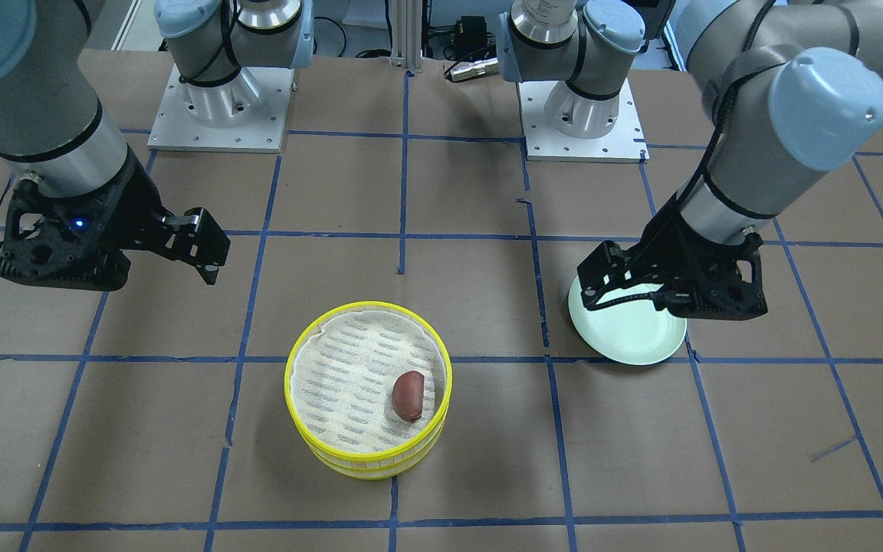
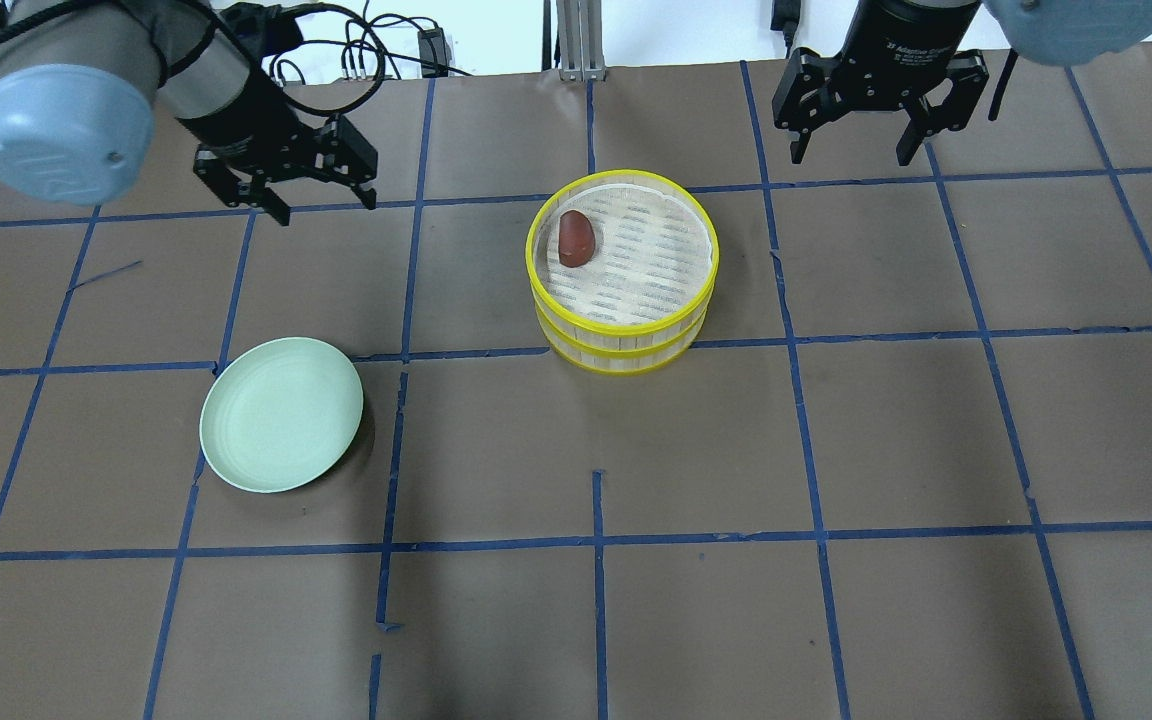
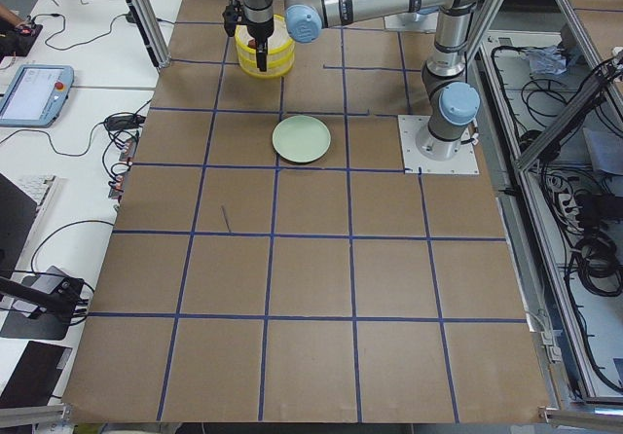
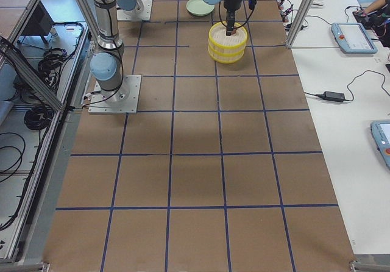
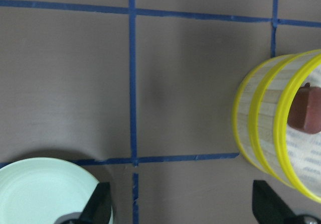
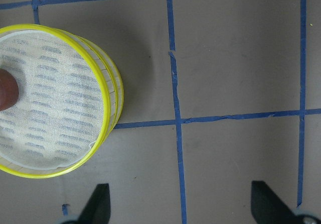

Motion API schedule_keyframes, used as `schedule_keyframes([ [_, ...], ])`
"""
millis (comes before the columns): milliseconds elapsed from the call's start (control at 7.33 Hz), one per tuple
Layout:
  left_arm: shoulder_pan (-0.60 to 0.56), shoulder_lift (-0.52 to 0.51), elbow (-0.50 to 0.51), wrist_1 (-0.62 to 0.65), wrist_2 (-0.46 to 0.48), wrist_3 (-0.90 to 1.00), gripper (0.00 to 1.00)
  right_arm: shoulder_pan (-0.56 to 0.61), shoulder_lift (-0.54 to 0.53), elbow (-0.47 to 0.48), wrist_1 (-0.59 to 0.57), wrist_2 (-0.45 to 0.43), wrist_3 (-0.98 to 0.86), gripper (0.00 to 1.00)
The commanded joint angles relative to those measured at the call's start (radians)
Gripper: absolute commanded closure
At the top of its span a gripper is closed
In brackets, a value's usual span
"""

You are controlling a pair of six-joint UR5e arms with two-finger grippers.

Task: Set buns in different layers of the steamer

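Brown-papered and gridded with blue tape, the table (image 2: 836, 450) is occupied by the two-tier steamer (image 2: 620, 348) and, well apart, a green plate (image 2: 281, 414). The left gripper (image 2: 326, 207) and right gripper (image 2: 851, 157) are held spread and empty above the table. The reddish-brown bun (image 2: 576, 238) is laid in the top tray, near its rim.

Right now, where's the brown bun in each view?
Front-facing: brown bun lower centre, right side of the yellow-rimmed steamer.
Overhead: brown bun upper centre, left side of the steamer.
Exterior left: too small to tell.
Exterior right: too small to tell.
Left wrist: brown bun at right edge.
Right wrist: brown bun at left edge, cut off.
Landmark: yellow-rimmed steamer, in all six views.
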State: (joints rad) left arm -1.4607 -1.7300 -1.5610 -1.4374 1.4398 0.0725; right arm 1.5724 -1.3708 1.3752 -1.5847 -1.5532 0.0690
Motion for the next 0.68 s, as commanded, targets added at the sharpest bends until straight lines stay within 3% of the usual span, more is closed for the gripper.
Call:
schedule_keyframes([
  [0, 0.0, 0.122, -0.013, -0.156, 0.028, 0.0, 0.0, 0.0, -0.013, -0.001, 0.005, -0.002, 0.0, 0.0],
  [545, -0.006, 0.159, -0.025, -0.152, 0.027, 0.003, 0.0, -0.005, -0.014, 0.001, 0.005, -0.002, 0.0, 0.0],
])
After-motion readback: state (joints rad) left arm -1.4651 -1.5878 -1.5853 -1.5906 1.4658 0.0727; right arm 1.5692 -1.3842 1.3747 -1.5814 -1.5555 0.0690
